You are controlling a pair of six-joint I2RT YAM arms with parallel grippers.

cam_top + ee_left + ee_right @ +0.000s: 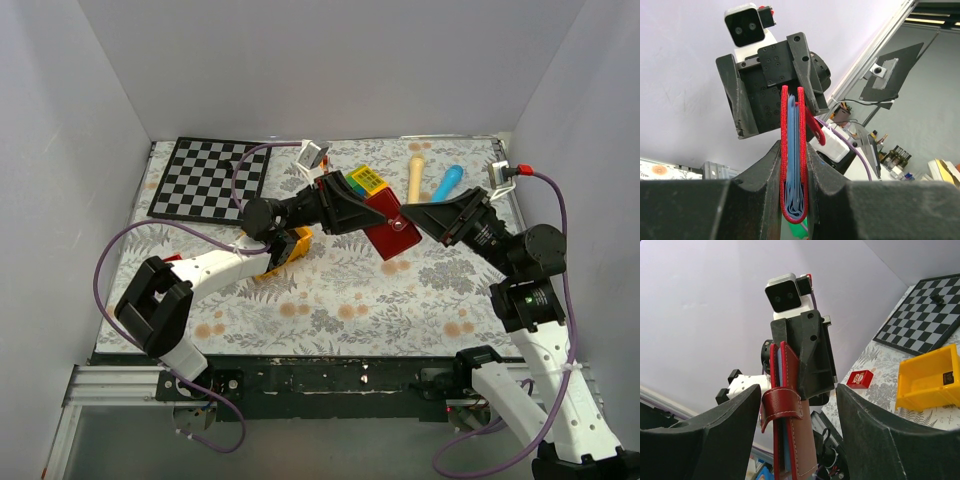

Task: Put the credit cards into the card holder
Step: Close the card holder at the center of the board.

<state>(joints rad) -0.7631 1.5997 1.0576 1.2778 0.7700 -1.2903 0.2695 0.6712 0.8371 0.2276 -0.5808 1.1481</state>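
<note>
Steadiness matters: left pincer (794, 170) clamps the card holder (387, 226) aloft; right pincer (798, 390), wide astride it, should close on it gently to take it over.

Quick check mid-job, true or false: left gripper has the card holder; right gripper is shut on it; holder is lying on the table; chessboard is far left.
The left gripper clamps the card holder. True.
The right gripper is shut on it. False: its jaws stand wide open, one each side of it.
The card holder lies on the table. False: it is held up above the table.
The chessboard lies at the far left. True.
</note>
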